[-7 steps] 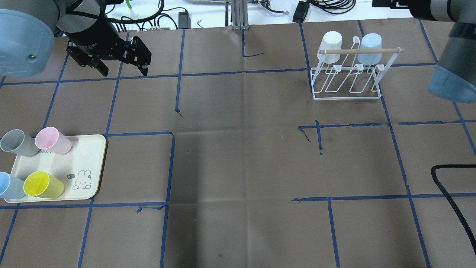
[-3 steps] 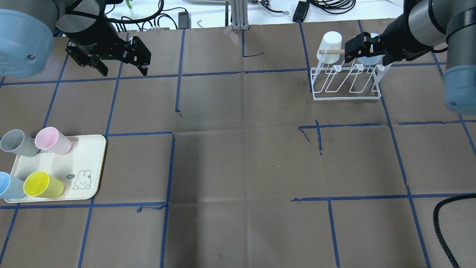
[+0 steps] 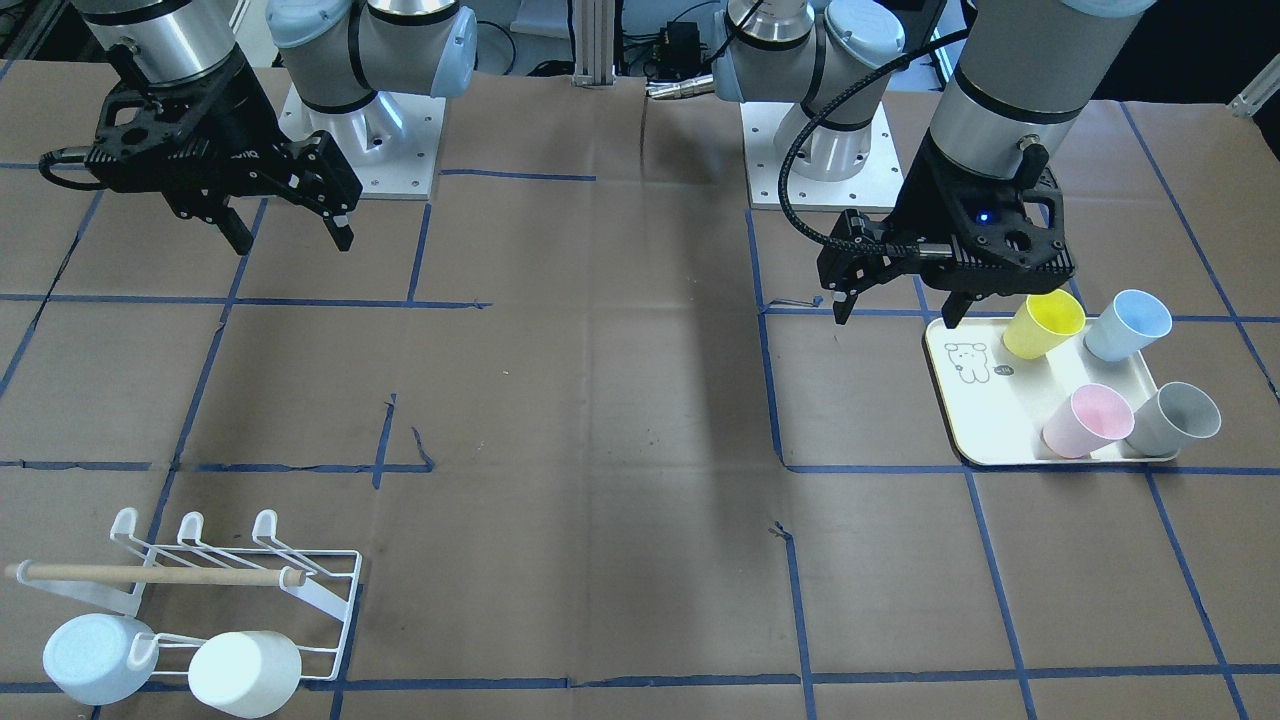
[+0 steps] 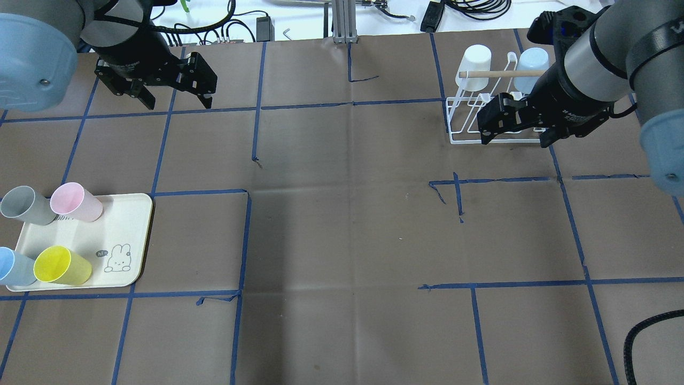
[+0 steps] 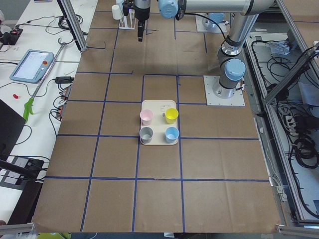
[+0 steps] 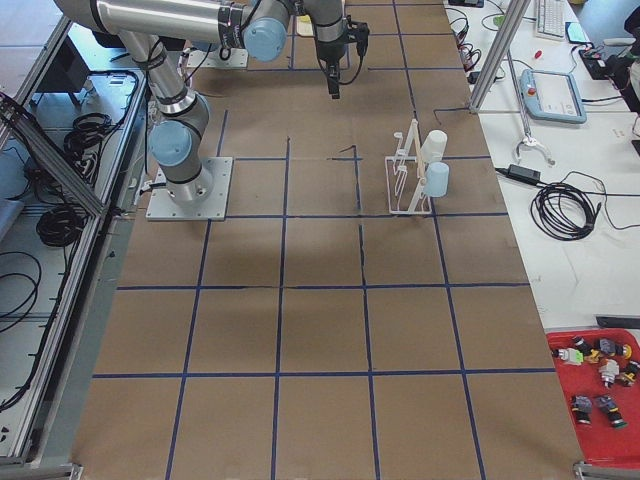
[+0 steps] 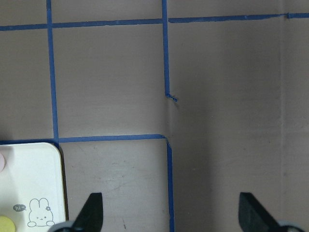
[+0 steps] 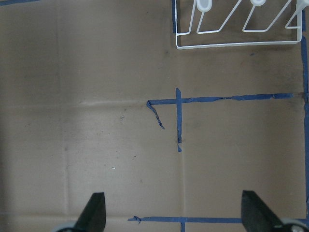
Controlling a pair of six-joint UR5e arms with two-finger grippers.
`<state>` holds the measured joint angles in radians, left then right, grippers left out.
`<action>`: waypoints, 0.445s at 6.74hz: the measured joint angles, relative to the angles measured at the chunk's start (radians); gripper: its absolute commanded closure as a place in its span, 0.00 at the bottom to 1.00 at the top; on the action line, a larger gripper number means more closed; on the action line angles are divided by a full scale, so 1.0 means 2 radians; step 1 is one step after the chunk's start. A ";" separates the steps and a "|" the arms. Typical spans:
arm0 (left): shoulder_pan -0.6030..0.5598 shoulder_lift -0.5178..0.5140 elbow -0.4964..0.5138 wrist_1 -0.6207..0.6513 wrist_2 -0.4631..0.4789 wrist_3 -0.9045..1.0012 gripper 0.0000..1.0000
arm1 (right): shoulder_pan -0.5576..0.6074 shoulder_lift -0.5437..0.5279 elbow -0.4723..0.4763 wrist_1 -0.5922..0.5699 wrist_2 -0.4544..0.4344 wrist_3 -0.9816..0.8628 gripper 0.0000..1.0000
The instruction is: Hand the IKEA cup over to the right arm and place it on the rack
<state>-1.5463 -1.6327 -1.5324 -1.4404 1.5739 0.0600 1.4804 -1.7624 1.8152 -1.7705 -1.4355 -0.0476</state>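
Four cups stand on a cream tray (image 4: 128, 224) at the near left: grey (image 4: 24, 205), pink (image 4: 75, 201), blue (image 4: 13, 266) and yellow (image 4: 61, 265). My left gripper (image 4: 178, 104) hangs open and empty above the table, beyond the tray; in the front-facing view (image 3: 895, 318) it is next to the yellow cup (image 3: 1043, 325). The white wire rack (image 4: 464, 142) with its wooden dowel (image 4: 491, 74) stands at the far right and holds a white cup (image 4: 475, 67) and a pale-blue cup (image 4: 531, 61). My right gripper (image 4: 515, 141) is open and empty, over the rack's near edge.
Brown paper with blue tape lines covers the table. Cables and a metal post (image 4: 344, 21) lie past the far edge. A ribbed black cable (image 4: 641, 331) hangs at the near right. The rack's base (image 8: 231, 44) shows at the top of the right wrist view.
The right arm has swung in from the right; its open gripper passed over the rack and now sits lower, at the rack's near side. The left arm has not moved.
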 measured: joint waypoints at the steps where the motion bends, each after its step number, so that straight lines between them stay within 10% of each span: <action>1: 0.000 0.000 0.000 0.000 0.000 0.000 0.00 | 0.009 -0.016 -0.003 0.013 -0.002 0.001 0.00; 3: 0.000 0.001 0.000 0.000 0.000 0.001 0.00 | 0.027 -0.009 -0.031 0.049 -0.005 0.011 0.00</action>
<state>-1.5463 -1.6306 -1.5324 -1.4411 1.5739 0.0612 1.5348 -1.7813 1.7533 -1.6716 -1.4458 -0.0253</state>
